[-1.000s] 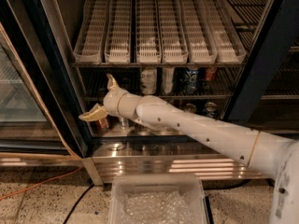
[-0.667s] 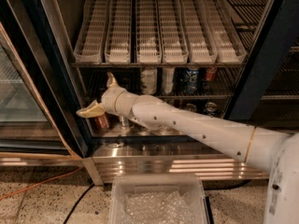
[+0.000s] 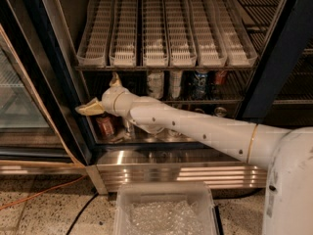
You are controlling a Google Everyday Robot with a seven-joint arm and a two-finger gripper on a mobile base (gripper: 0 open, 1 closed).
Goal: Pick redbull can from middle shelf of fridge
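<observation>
Fridge (image 3: 288, 48) stands open, the arm (image 3: 195, 126) reaching inside. Gripper (image 3: 98, 94) hovers at the opening's 9 o'clock, fingers spread wide, holding nothing; the redbull can (image 3: 220, 112) shows its silver lid at the gripper's 3 o'clock, well apart.

Gripper (image 3: 97, 94) matt cream plastic, at fridge (image 3: 62, 82) left frame; base panel (image 3: 186, 173) ribbed glossy steel; upper lanes (image 3: 178, 28) white slotted plastic.
</observation>
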